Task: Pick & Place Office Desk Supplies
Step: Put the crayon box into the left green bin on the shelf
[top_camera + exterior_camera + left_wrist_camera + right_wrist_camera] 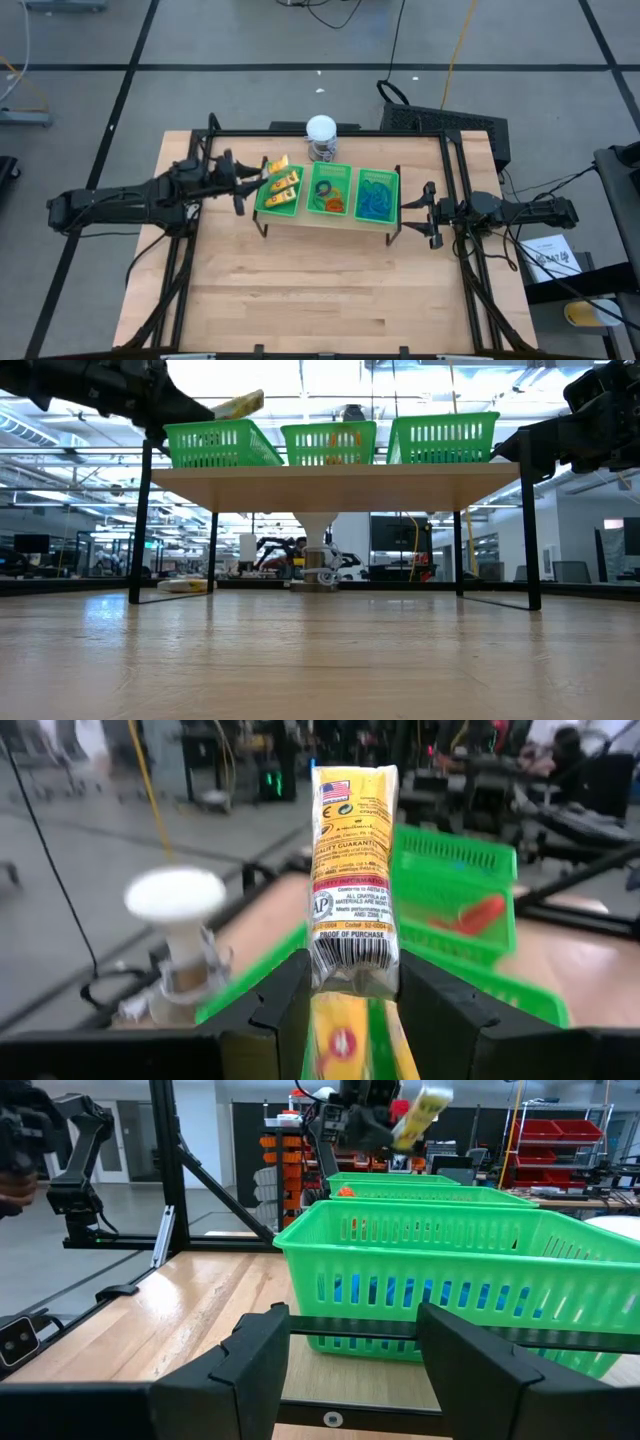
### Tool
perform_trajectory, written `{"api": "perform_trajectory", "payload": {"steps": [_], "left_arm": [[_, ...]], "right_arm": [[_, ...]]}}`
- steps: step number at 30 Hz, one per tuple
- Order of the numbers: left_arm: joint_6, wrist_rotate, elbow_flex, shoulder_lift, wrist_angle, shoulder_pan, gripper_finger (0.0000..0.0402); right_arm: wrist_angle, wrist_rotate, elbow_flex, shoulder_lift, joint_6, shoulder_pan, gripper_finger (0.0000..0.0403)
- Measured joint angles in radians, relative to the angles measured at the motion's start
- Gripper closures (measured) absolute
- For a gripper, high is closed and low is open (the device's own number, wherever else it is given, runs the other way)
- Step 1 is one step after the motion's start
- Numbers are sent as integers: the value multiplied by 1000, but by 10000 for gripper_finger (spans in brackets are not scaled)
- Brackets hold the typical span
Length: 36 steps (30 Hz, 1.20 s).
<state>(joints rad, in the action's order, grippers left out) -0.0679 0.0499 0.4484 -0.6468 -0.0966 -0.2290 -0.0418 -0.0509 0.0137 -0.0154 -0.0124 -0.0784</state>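
Left fingers (345, 1010) hold a yellow packet (354, 880) over the left green basket (277, 197).

Green basket (440, 1280) (blue items inside) just beyond the right gripper's (350, 1370) spread fingers

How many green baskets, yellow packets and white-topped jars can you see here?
Green plastic mesh baskets: 3
Yellow-and-white printed packets: 4, one held in the left gripper
White-topped round jar: 1
Total: 8
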Motion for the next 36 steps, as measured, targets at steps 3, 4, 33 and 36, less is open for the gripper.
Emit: {"api": "perform_trajectory", "payload": {"steps": [3,4,33,36], "left_arm": [[-28,-6,0,0,57,9,259],[-36,-7,0,0,73,11,259],[-95,-55,0,-54,123,30,259],[-103,-55,0,-103,70,30,259]], "right_arm": [[0,0,0,0,0,0,190],[0,0,0,0,0,0,190],[0,0,0,0,0,0,190],[0,1,0,0,0,0,190]]}}
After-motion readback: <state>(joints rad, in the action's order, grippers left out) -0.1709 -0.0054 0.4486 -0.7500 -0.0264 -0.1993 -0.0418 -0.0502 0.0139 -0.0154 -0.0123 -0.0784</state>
